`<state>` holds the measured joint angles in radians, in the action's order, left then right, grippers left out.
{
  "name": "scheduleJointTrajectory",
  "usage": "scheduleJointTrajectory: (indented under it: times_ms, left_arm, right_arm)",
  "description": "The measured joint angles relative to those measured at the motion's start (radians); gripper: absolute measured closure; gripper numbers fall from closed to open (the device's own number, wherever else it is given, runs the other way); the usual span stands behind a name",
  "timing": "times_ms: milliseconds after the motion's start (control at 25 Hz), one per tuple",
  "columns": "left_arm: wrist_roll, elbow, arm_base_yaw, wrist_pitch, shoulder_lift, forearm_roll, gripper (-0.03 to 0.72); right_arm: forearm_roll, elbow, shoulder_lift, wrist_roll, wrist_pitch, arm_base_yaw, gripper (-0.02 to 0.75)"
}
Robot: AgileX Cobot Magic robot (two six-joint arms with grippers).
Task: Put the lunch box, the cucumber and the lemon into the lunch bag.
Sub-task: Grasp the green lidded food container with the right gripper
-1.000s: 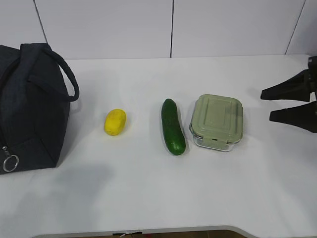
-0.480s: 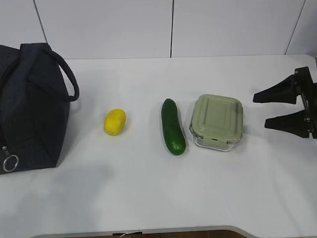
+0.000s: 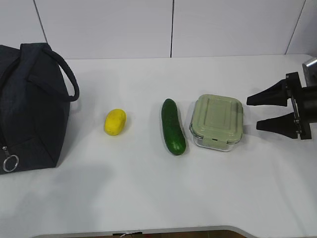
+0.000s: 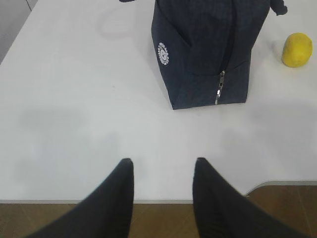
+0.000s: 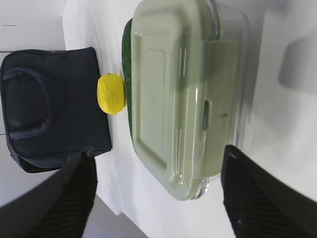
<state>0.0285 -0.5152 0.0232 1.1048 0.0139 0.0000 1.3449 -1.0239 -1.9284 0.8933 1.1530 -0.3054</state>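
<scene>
Right gripper [image 3: 254, 111]: at right edge of exterior view, black fingers spread wide, tips pointing left toward lunch box, just short of it, nothing between them. Right wrist view: both fingers [image 5: 54, 198] frame the box, one at each lower corner of pic, gap narrower than the box.

Left gripper [image 4: 162, 171]: seen in left wrist view only; two dark fingers apart, empty, over front edge of table, well short of bag.

Lunch box [image 3: 217, 122]: clear glass base, pale sage-green clip lid, lid on. Sits flat on table, right of centre, closest item to right gripper. Wrist view [image 5: 183, 94] shows it side-on w/ lid clips visible.

Cucumber [image 3: 173, 126]: dark green, slightly curved, lying lengthwise front-to-back, just beside box's left side; small gap, not clearly touching. In right wrist view only a strip shows past the box.

Lemon [image 3: 115, 122]: bright yellow, oval, on table between cucumber and bag, apart from both. Also in left wrist view [image 4: 296, 49], upper right, near bag corner.

Lunch bag [image 3: 29, 106]: dark navy fabric, upright at far left, partly cut by frame edge. Loop handle [image 3: 67, 74] arches over top right. Metal ring pull [image 3: 10, 163] hangs at lower front. Left wrist view [image 4: 208, 49]: zipper runs down end panel, round white logo on side. Whether top is open: cannot tell.

Table [image 3: 148, 193]: white, flat; all 4 items rest on it, none inside the bag
</scene>
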Motion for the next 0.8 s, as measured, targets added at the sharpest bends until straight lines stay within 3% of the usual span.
scheduleJointTrajectory:
  times_ms: [800]
  left_arm:
    - [0.0, 0.0, 0.0, 0.0, 0.0, 0.0, 0.423]
  right_arm:
    - [0.03, -0.121, -0.159, 0.049, 0.007, 0.004, 0.153]
